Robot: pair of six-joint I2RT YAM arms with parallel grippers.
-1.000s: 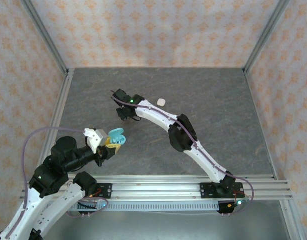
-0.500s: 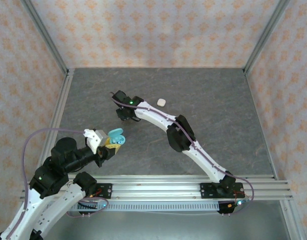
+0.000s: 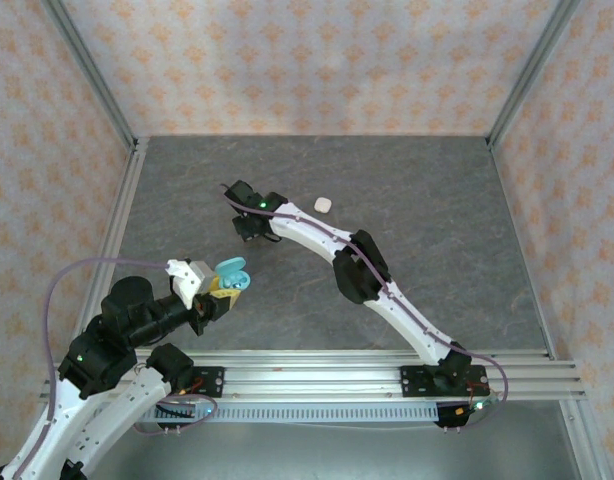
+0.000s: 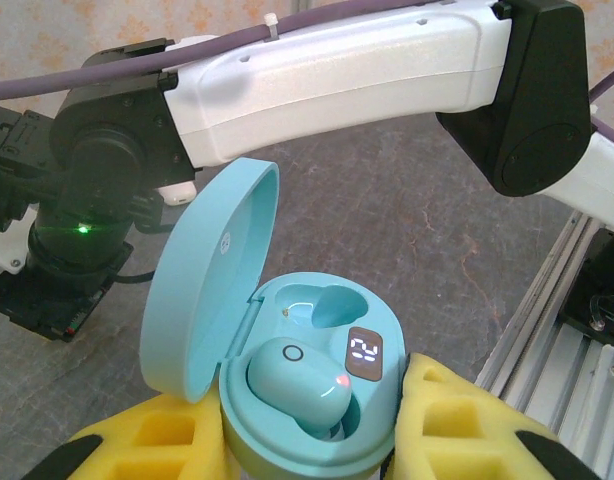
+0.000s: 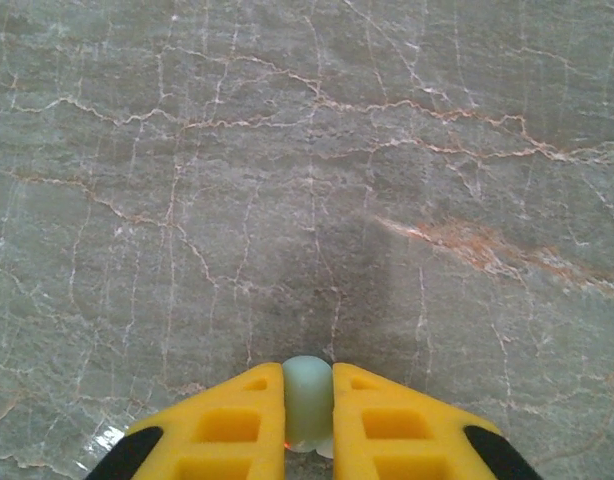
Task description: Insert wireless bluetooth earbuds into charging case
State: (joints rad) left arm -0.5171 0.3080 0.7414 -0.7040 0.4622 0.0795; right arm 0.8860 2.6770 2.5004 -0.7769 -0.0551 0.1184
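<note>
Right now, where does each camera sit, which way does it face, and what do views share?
Top external: above, behind the bases, looking down at the table; left arm and right arm show.
Left wrist: behind the left gripper, facing the open teal case it holds; right arm beyond.
Right wrist: behind the right gripper, facing down at the table, pinching a pale bud.
Shared: top and left wrist both show the case.

Teal case (image 4: 202,285) open, one teal bud (image 4: 297,385) seated; second bud (image 5: 308,400) pinched in right jaws.
</note>
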